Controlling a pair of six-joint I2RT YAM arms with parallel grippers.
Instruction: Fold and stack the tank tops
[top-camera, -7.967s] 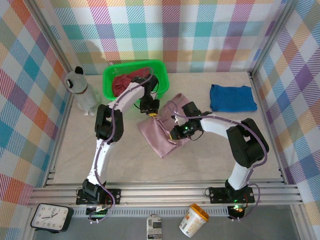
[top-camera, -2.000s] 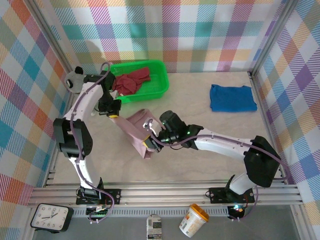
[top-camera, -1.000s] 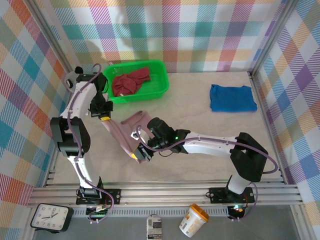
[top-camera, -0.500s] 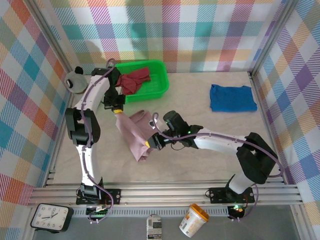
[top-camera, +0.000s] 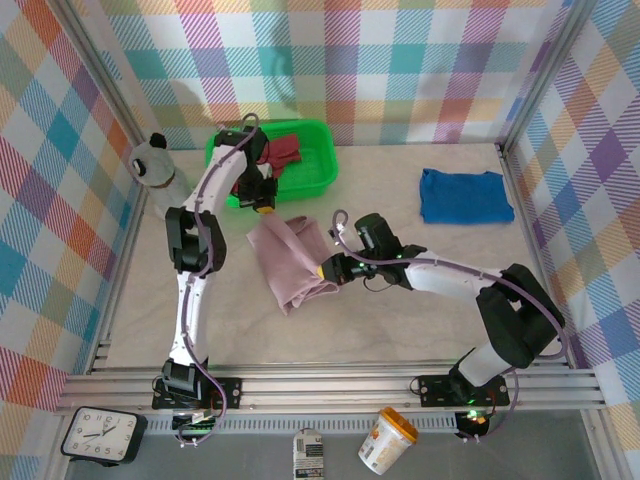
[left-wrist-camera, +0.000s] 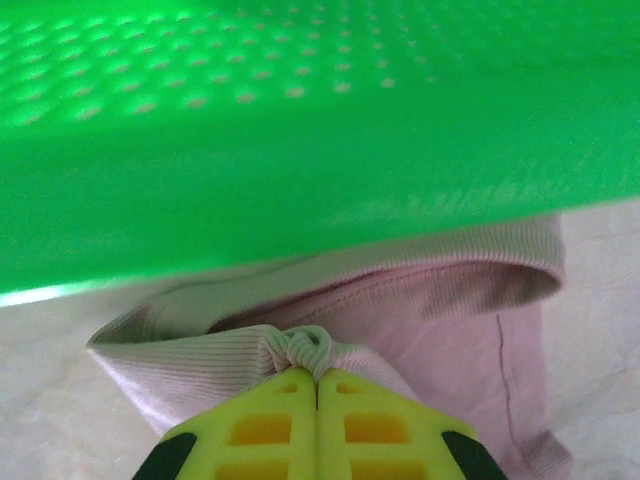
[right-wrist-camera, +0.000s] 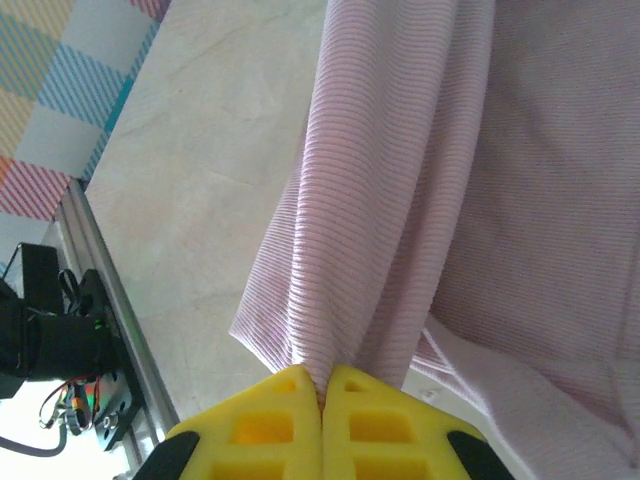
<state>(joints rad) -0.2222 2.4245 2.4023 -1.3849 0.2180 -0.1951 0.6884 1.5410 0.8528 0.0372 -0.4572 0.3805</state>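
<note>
Pinching a gathered fold of the mauve-pink tank top (top-camera: 290, 258), the right gripper (top-camera: 322, 271) sits at the garment's near right edge, just below the middle of the overhead frame. Its yellow fingers (right-wrist-camera: 290, 400) are pressed together with ribbed cloth bunched between them. The right arm reaches in from its base at the lower right, stretched long over the table (top-camera: 430, 330), forearm pointing left. I judge this hold is meant to carry one end of the top while the left gripper carries the other, so the cloth can be spread or doubled over.

The top itself hangs rumpled left of centre, held up off the table between the two grippers. At its far edge the left gripper (top-camera: 262, 208) is likewise clamped on a small knot of hem, jaws together. The left arm climbs from the lower left, elbow bent, its wrist turned down just in front of the green basket (top-camera: 322, 172).

The dark red tank top (top-camera: 285, 150) lies heaped in that basket, not yet folded. The blue tank top (top-camera: 465, 196) lies folded flat at the upper right, well apart from both grippers, probably the base of the stack.
</note>
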